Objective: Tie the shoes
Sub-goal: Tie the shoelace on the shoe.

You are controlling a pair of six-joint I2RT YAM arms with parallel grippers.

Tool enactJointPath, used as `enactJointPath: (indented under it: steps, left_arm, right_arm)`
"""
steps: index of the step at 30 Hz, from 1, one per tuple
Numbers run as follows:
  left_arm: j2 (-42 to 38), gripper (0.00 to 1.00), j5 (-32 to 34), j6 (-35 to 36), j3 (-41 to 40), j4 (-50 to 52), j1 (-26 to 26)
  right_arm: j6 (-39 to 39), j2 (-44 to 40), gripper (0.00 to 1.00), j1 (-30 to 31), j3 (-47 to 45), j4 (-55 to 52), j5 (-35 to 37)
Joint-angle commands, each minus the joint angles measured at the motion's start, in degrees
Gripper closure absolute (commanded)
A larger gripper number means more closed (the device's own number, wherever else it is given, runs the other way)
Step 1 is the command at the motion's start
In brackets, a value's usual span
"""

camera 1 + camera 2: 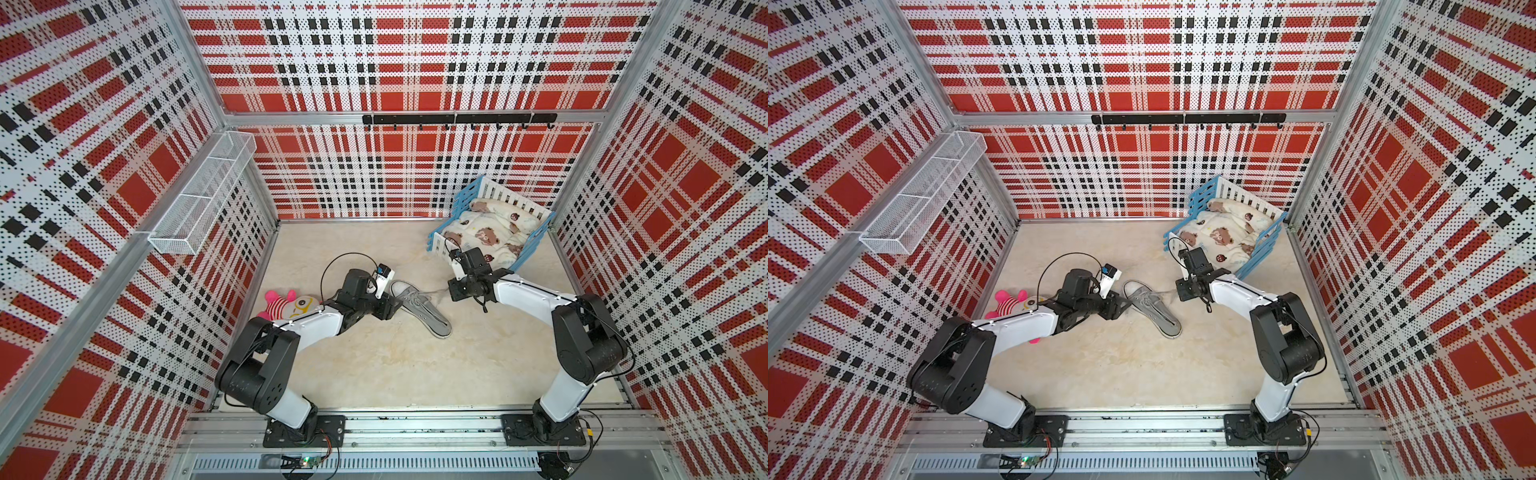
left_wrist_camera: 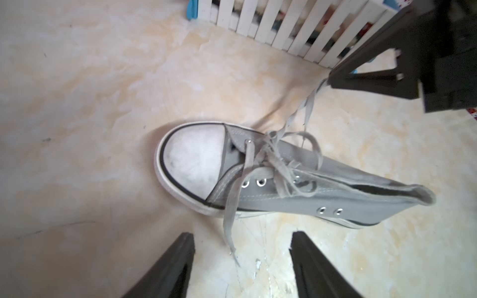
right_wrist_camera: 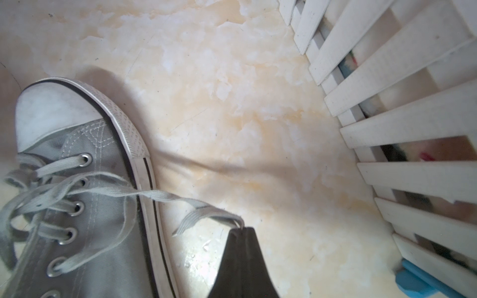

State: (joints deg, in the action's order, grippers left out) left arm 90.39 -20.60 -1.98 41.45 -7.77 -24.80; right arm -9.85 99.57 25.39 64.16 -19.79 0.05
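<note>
Shoe [image 1: 419, 305] lies mid-floor between the arms, knot apparently unformed. Left gripper [image 2: 242, 234] is wide open and empty over a slack lace end [image 2: 229, 224]. Right gripper [image 3: 242, 231] pinches the other lace [image 3: 160, 193] near its tip. A harder pull risks slipping it or dragging the shoe.

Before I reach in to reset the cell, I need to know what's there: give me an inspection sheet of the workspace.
Surface: beige marbled tabletop, lightly scratched.
Job's things: grey sneaker lying mid-table, laces loose, no finished bow.
Clutter: pink-striped plush toy beside left arm; toy crib with bear-print bedding in back corner.
Grippers: left tool open, empty, above a loose lace end; right tool shut on a lace, stretched toward the crib.
Cables: black loop above left arm, off the sneaker.
Surroundings: plaid perforated walls, wire basket, hook rail.
</note>
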Motion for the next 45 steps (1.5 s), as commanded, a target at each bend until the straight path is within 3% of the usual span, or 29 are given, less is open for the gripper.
enactJointPath:
  steps: [1,5,13,21,28,36,41,45]
  left_arm:
    - [3.2,0.39,3.2,-1.3,0.1,-1.8,-1.4]
    - [7.3,0.43,4.4,-2.0,2.0,-2.2,-2.8]
    - [12.1,0.67,3.7,-2.2,4.5,-2.2,-3.6]
    - [5.0,1.0,6.2,-4.5,2.3,0.8,-3.8]
    - [-11.4,1.0,10.5,-11.0,-7.0,0.2,-2.7]
    - [-24.1,1.0,9.5,-24.5,-19.4,-7.2,2.1]
    - [-38.1,1.0,13.2,-33.9,-28.8,-9.7,9.2]
    - [-44.1,1.0,13.8,-37.7,-32.9,-9.1,16.7]
  right_arm:
    - [0.6,-0.3,1.0,-0.2,1.1,0.8,-0.7]
    - [0.6,-0.3,1.0,-0.2,1.0,0.8,-0.9]
    - [0.6,-0.9,1.0,-0.2,0.7,0.7,-0.6]
    - [-1.7,-2.6,1.0,-0.3,-0.7,2.6,5.7]
    - [-4.8,-8.2,1.0,-0.5,-5.7,5.8,17.3]
    - [-7.8,-12.3,1.0,-0.9,-12.3,7.9,22.6]
    - [-8.9,-11.0,1.0,-1.6,-13.9,8.6,22.1]
    - [-9.2,-9.7,1.0,-1.9,-14.3,8.9,22.1]
